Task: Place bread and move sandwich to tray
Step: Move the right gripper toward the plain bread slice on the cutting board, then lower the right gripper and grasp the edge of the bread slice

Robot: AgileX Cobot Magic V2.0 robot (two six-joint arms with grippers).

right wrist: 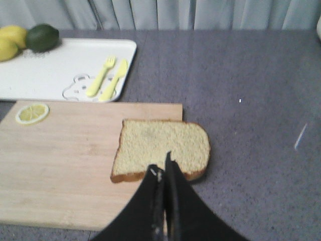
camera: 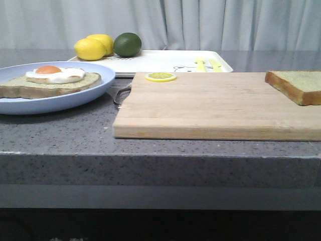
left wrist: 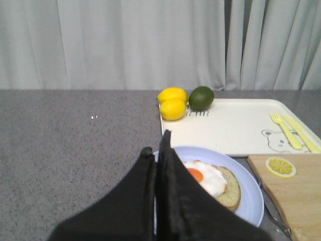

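The bread lies flat on the right end of the wooden cutting board; it also shows in the right wrist view. A toast slice topped with a fried egg sits on the round pale blue plate at the left, also in the left wrist view. The white tray lies behind the board. My left gripper is shut and empty above the plate's near side. My right gripper is shut and empty just short of the bread. Neither gripper shows in the front view.
Two lemons and a green lime sit at the tray's far left corner. A yellow fork and knife lie on the tray. A lemon slice lies on the board's back edge. A metal handle sits between plate and board.
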